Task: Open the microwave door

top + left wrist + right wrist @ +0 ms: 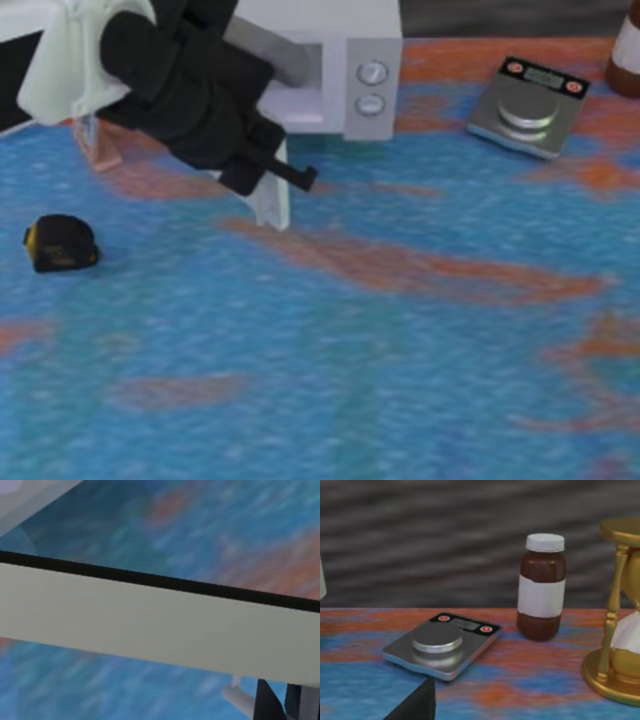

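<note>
One boxy white microwave [340, 60] sits at the counter's [380, 360] far edge with two round silver knobs; its flat white microwave door [268, 190] is swung out toward the front, left pincer [290, 172] at its handle edge, can't tell how its fingers stand. Also one silver kitchen scale [528, 108], one black-and-yellow tape measure [60, 243], one brown jar [541, 586], one gold hourglass [620, 615]; counter's mottled blue and orange, wall behind grey; right arm's not visible from above.
</note>
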